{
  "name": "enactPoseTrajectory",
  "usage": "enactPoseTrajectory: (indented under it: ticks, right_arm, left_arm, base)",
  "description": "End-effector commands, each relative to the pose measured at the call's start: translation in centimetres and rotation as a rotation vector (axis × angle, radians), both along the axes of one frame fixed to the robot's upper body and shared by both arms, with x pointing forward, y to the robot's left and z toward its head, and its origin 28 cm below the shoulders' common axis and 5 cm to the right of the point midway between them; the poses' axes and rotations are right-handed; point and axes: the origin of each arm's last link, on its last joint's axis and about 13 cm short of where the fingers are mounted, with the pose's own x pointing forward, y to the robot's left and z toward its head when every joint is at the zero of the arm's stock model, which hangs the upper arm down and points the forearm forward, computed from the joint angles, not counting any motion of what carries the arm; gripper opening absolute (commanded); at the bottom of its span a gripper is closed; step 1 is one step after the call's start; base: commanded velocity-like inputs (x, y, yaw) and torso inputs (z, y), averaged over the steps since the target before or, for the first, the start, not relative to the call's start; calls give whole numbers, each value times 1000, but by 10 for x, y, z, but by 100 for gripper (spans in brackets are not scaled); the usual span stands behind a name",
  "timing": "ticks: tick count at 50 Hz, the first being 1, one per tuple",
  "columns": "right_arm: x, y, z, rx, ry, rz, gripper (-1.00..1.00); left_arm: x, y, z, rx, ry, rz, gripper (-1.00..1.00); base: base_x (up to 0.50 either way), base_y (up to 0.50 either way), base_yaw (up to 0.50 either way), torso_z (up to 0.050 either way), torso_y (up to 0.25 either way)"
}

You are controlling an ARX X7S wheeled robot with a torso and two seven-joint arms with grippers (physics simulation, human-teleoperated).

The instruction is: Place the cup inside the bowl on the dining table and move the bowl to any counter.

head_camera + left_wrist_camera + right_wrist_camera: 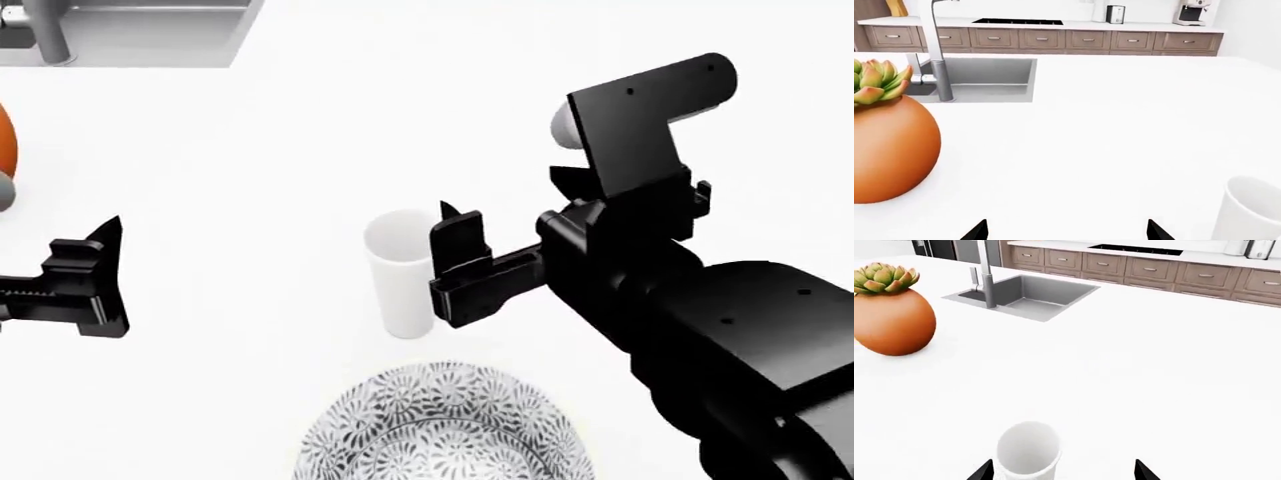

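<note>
Cup [400, 275]: white tapered tumbler, upright on the white desk [400, 120], well inside it, no desk edge close by in the head view. Just beside the right gripper [447, 265], whose visible finger [461, 245] stands at the cup's right side, close to the wall or touching it, cannot tell which. In the right wrist view, cup [1029, 450] between the two dark fingertips [982, 471], nearer one than the other, jaws spread wider than the cup, nothing clamped.

Bowl [447, 425]: black-and-white leafy pattern, pale rim, just in front of the cup toward the robot, cut off by the picture's lower border. Cup and bowl apart, not touching.

Left gripper [87, 275]: well apart from the cup, on its left, holding nothing. In the left wrist view, fingertips [977, 231] wide apart over bare desk, cup [1251, 210] off to one side, outside the jaws.

Open room: broad bare white surface beyond the cup toward the sink [1027, 295] and between cup and left gripper. Sink with grey faucet [937, 55] set into the far part of the desk. Orange round pot [894, 322] with green succulent [884, 277] near the sink, well apart from the cup.

Background: long counter [1054, 24] over brown drawers [1041, 39], black cooktop [1017, 21], coffee machine [1191, 12].

Writing, labels, brands: none legible.
</note>
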Motion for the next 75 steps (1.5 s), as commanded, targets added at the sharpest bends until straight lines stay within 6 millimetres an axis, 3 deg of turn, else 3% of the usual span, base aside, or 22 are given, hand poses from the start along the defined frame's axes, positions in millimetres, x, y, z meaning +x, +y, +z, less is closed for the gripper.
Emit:
enactPoseTrajectory:
  ticks: [1,13,25,42,75]
  right_arm:
    - [25,11,-7,-40,82,73,100]
    - [60,18,-11,-91,145,89,100]
    - [77,27,-10,-122,196,139,100]
    - [75,33,-1,-114,194,174,100]
    - [88,40,-40,-123,298,196,100]
  left_arm:
    - [1,1,0,10,-25,19,100]
    - [1,3,-2,4,-5,11,100]
    - [6,4,-7,-13,35,27,100]
    - [7,4,-6,-2,41,29,100]
    - [8,3,-16,3,66,26,100]
  base:
    - [0,0,0,0,0]
    - [0,0,0,0,0]
    - [0,0,0,0,0]
    - [0,0,0,0,0]
    - [0,0,0,0,0]
